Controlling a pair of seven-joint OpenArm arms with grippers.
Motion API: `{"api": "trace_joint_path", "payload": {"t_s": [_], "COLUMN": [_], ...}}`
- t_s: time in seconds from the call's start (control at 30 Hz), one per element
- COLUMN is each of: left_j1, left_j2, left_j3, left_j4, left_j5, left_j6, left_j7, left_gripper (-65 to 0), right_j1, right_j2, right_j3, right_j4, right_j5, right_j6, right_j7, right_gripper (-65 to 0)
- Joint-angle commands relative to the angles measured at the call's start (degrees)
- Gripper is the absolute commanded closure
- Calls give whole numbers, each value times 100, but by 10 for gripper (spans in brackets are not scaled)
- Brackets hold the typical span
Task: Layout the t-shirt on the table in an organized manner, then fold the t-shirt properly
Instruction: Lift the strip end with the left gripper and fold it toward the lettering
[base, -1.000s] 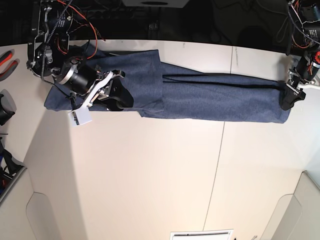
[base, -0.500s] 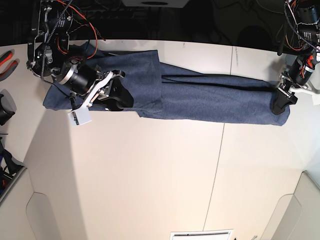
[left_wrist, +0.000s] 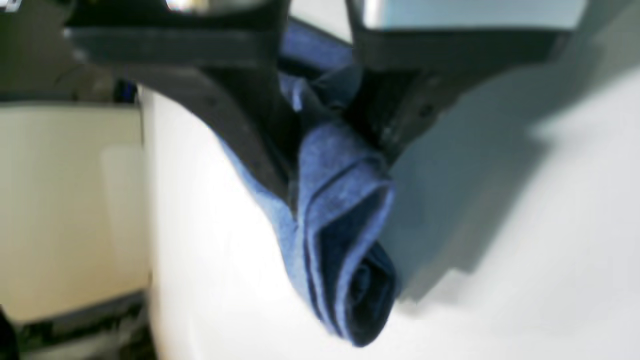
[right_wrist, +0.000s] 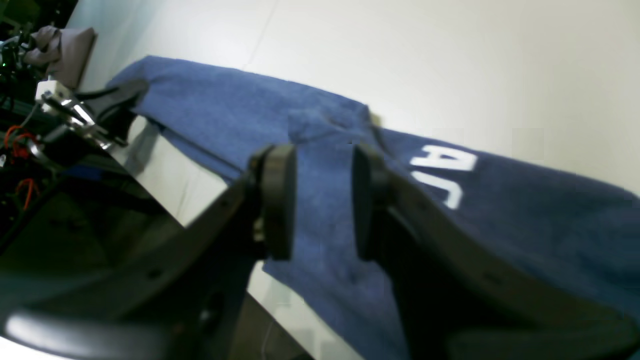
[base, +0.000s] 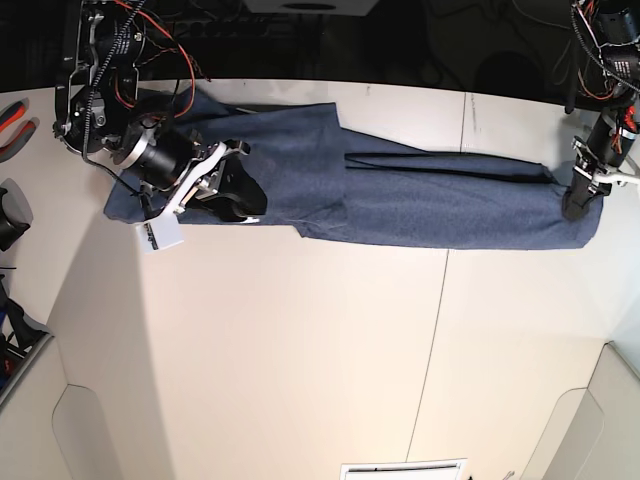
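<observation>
The navy-blue t-shirt (base: 400, 190) lies in a long folded band across the far part of the off-white table (base: 300, 350). My left gripper (base: 580, 200) is at the shirt's right end in the base view. In the left wrist view it (left_wrist: 325, 125) is shut on a bunched fold of the shirt (left_wrist: 345, 225), which hangs below the fingers. My right gripper (base: 235, 195) is over the shirt's left part. In the right wrist view it (right_wrist: 320, 200) is open, pads (right_wrist: 277, 200) apart, with the shirt (right_wrist: 250, 115) and its white lettering (right_wrist: 445, 170) beyond.
Red-handled pliers (base: 12, 120) and a dark object (base: 10, 215) sit at the left edge. A small white tag (base: 160, 235) hangs by the right arm. A thin seam (base: 435, 330) crosses the table. The table's back edge runs just behind the shirt.
My left gripper has pulled the shirt's end to the right. The whole shirt slid right and drew straighter. The right arm has stayed in place.
</observation>
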Motion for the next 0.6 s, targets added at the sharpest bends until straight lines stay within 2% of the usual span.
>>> {"api": "trace_joint_path", "payload": {"t_s": [0.0, 0.13, 0.23, 0.47, 0.57], "left_j1": [-28, -28, 9, 304, 511], "left_j2": [-118, -98, -81, 37, 85], "left_j3": [-59, -66, -66, 70, 339], "left_j4": [157, 595, 1152, 2610, 2938], "left_j5": [-142, -144, -146, -710, -870], "left_j6": [-73, -73, -73, -73, -73], "left_j7": [7, 616, 942, 1770, 1808], "left_gripper": [0, 0, 0, 0, 0], "right_j1": [50, 83, 96, 164, 221], "right_j2": [4, 4, 7, 79, 227], "right_j3": [26, 170, 411, 1488, 1928], "right_j4": [105, 105, 105, 105, 105], "right_j5": [17, -321, -389, -317, -52], "right_j6": [63, 63, 63, 61, 61], "right_j7": [205, 575, 621, 621, 619], "right_gripper": [-189, -189, -189, -189, -189]}}
